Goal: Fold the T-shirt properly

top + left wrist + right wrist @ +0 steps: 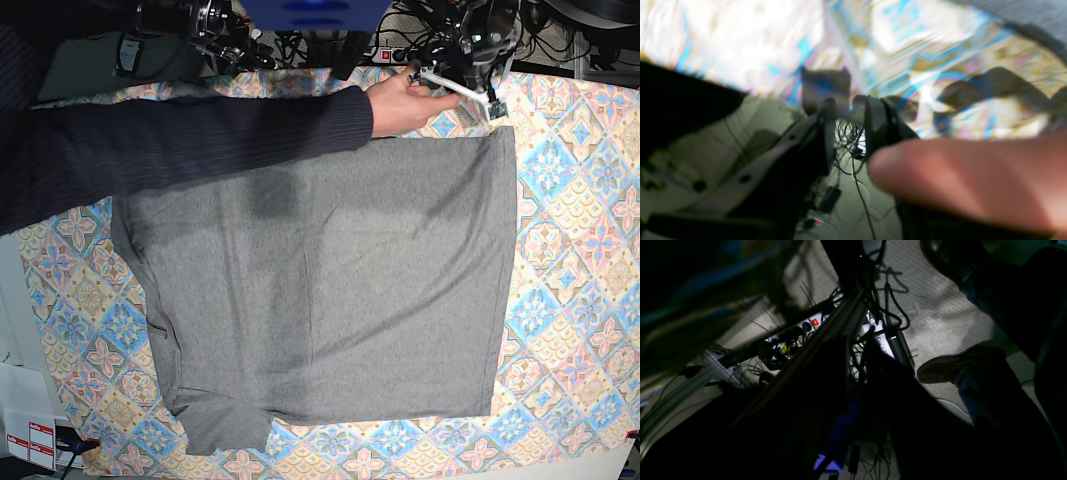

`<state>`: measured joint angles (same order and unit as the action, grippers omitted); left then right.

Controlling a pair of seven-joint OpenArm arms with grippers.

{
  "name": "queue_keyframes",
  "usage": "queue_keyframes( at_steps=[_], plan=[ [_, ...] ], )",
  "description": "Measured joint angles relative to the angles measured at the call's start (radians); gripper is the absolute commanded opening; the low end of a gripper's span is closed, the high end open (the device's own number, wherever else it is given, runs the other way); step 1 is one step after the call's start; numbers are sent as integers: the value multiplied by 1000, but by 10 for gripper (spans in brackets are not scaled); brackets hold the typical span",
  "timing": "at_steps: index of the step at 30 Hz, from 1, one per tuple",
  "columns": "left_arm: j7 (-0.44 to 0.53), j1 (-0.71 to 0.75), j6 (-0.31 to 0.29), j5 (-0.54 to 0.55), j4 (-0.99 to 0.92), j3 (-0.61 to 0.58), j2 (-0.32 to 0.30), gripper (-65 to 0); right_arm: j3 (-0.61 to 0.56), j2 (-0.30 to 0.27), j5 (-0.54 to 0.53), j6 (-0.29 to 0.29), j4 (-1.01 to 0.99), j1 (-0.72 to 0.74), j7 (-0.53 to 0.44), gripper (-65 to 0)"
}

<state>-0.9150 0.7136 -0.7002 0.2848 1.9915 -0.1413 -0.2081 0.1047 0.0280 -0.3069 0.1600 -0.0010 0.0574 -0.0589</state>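
Observation:
The heather-grey T-shirt [330, 280] lies spread flat on the patterned tablecloth [570, 230], with a sleeve at the lower left. My left gripper [478, 95] hovers at the table's far edge, just past the shirt's far right corner. In the left wrist view the left gripper [850, 110] is blurred, its jaws apart and empty, with a strip of the shirt [1023, 16] at the top right. My right gripper [857, 386] is a dark silhouette pointing at the floor off the table; its jaws are unreadable.
A person's hand [400, 103] in a dark navy sleeve [180, 150] reaches across the far edge and touches my left gripper; a finger [973, 180] covers the lower right of the left wrist view. A power strip [800, 328], cables and a shoe [950, 368] are on the floor.

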Motion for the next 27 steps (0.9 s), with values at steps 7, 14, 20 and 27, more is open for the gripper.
queue_keyframes(
  at_steps=[7, 14, 20, 27],
  plan=[
    [51, 38, 0, -116, 0, -144, -5, -510, 0, 0, 0, 0, 0, 0, -1, -557],
    [44, 46, 0, -125, -2, -164, -5, -510, 0, 0, 0, 0, 0, 0, 0, -557],
    [43, 57, 0, -128, -4, -164, -5, -510, 0, 0, 0, 0, 0, 0, 0, -557],
    [44, 56, 0, -128, -5, -163, -5, -510, 0, 0, 0, 0, 0, 0, 0, -557]
  ],
)
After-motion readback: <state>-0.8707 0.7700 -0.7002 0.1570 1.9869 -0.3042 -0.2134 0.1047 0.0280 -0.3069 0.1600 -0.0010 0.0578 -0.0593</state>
